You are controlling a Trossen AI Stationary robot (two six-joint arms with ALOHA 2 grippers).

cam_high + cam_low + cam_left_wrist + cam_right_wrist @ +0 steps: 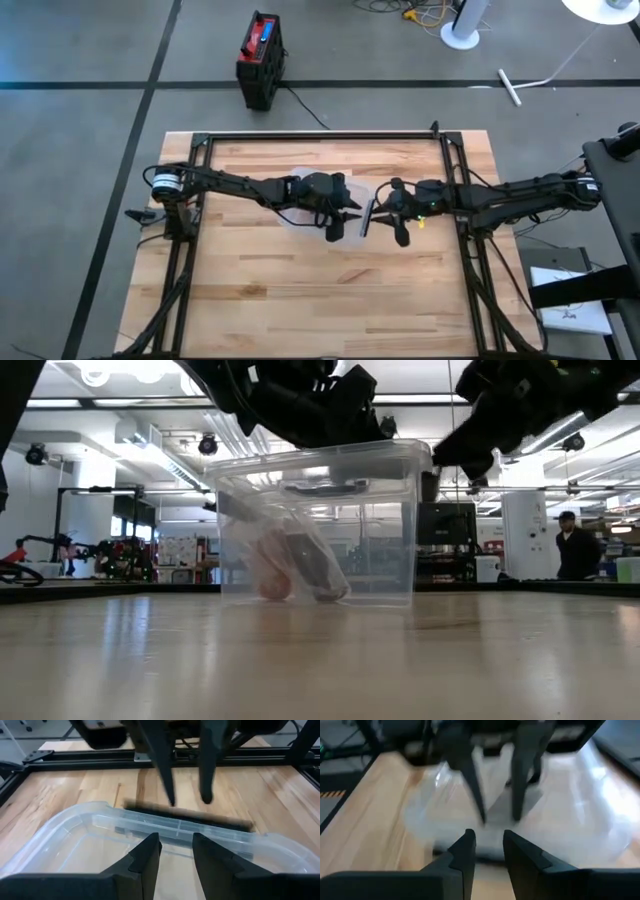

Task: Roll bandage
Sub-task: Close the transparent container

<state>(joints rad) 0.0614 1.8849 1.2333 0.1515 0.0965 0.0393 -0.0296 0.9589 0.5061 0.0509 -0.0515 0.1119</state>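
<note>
At the centre of the high view, on the pale wooden table [250, 290], stands a clear rectangular plastic box [320, 525]. Inside, a rolled bandage [308, 565] leans slanted, below both grippers. The left gripper [335, 228] and right gripper [385, 222] face each other across the box rim, each with narrowly parted, empty fingers.

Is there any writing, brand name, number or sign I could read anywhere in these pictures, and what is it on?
None can be read.
Red and black case on the floor: no legible marking.
White papers beside the table's right edge: a dark mark, too small to read.
Clear plastic bin: no label shows.
Room behind the table in the low view: no sign can be made out.
</note>
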